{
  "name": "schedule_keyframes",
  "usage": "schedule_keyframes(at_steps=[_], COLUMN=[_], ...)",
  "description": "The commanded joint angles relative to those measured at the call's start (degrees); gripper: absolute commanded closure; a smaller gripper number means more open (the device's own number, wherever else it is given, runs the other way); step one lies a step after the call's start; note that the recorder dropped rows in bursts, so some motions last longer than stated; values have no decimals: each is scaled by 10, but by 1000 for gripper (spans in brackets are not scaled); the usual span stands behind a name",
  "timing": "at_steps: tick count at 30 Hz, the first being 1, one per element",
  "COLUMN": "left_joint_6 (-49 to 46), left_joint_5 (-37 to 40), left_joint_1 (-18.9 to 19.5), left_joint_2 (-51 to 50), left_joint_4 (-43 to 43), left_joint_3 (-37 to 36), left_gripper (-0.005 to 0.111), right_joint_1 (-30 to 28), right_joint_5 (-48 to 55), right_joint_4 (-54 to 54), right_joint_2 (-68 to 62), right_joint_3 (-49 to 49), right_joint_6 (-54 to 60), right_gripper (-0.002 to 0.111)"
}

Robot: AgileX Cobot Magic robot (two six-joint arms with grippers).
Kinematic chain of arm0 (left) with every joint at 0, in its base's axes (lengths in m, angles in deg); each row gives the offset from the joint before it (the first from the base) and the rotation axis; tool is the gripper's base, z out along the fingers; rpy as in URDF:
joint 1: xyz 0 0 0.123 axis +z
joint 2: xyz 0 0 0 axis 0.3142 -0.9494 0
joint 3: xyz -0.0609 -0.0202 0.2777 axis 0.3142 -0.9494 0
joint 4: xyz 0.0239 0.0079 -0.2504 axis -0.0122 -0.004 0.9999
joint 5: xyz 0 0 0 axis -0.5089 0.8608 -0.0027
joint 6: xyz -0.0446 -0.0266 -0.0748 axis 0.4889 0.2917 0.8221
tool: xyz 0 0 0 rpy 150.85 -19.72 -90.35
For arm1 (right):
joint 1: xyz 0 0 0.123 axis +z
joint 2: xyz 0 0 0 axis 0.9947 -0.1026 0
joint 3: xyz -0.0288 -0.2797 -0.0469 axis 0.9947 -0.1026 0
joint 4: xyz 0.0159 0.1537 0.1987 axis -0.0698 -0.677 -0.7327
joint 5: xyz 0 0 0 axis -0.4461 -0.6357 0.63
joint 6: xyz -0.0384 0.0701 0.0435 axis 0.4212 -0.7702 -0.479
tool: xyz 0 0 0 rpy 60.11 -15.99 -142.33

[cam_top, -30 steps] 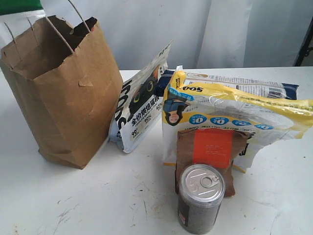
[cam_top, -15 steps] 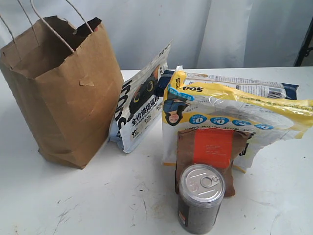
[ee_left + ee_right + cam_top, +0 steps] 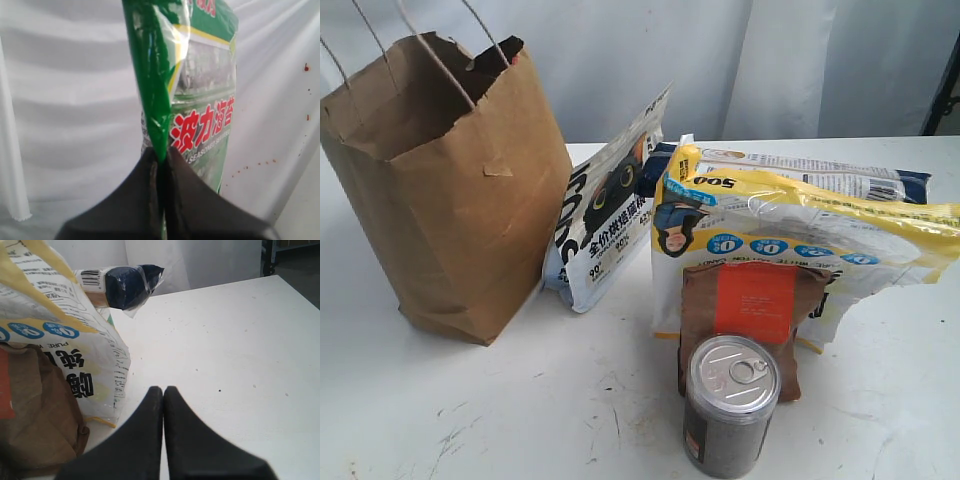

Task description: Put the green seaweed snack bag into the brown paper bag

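The brown paper bag stands open-topped at the left of the white table, its twine handles sticking up. In the left wrist view the green seaweed snack bag, with red characters on its front, hangs pinched by one edge in my left gripper, which is shut on it against a white curtain. Neither this packet nor either gripper shows in the exterior view. My right gripper is shut with nothing in it, low over the bare table beside the candy bag.
A white cat-print pouch leans beside the paper bag. The big yellow-and-white candy bag lies to its right, with a small brown orange-label pouch and a metal can in front. A dark blue packet lies behind.
A green patch at the exterior view's top left corner a second ago has gone out of frame. The paper bag's handles have shifted slightly. The table items have not moved.
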Motion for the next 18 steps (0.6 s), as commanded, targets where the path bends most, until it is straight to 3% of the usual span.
schedule_keyframes(at_steps=[1, 8, 18], left_joint_6=[8, 1, -7], left_joint_5=[-23, 9, -12], left_joint_1=[0, 0, -2], left_joint_2=[-3, -55, -73], left_joint_4=[5, 23, 24], left_joint_3=[5, 0, -66], left_gripper=[107, 107, 107], right_joint_1=[-3, -3, -3], right_joint_5=[-3, -3, -3], right_joint_4=[-2, -2, -2], right_joint_2=[1, 1, 1], right_joint_3=[-2, -2, -2], right_joint_6=[0, 0, 0], right_gripper=[108, 108, 108])
